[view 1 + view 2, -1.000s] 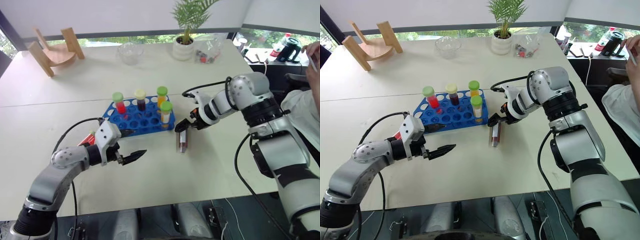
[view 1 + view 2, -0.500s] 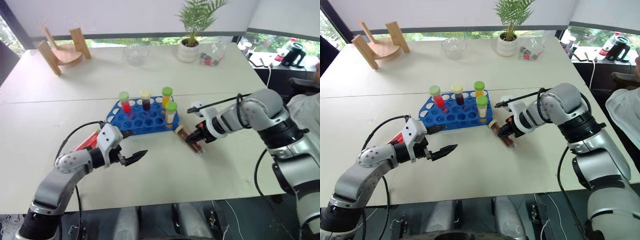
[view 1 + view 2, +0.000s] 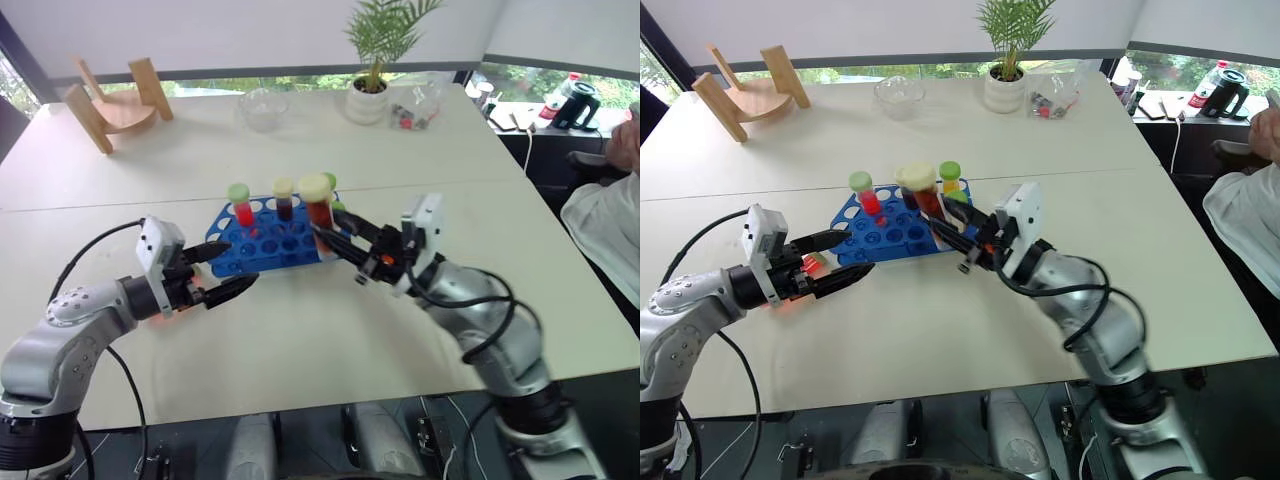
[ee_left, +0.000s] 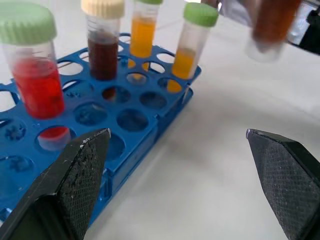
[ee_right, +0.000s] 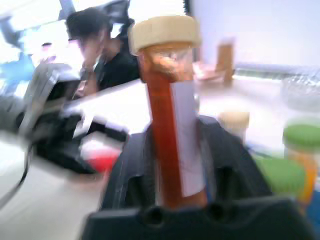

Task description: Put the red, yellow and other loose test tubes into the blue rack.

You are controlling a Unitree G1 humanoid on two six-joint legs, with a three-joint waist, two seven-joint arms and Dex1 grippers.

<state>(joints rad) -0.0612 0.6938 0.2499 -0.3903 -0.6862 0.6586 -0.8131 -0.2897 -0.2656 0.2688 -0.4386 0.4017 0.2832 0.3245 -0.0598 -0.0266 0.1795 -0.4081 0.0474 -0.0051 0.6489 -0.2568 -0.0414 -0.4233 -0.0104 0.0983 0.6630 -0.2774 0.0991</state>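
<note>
Our right gripper (image 3: pixel 345 243) clenches its jaws on a cream-capped brown tube (image 3: pixel 320 203), raised beside the blue rack (image 3: pixel 268 244). Our left gripper (image 3: pixel 225 268) hovers with jaws released near the rack's left end.

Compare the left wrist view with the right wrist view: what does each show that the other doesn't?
Left wrist: the blue rack with its open holes and a red tube in it. Right wrist: the right gripper shut on a brown tube, and a person behind. Both: the open left gripper, the brown tube and green-capped orange tubes.
</note>
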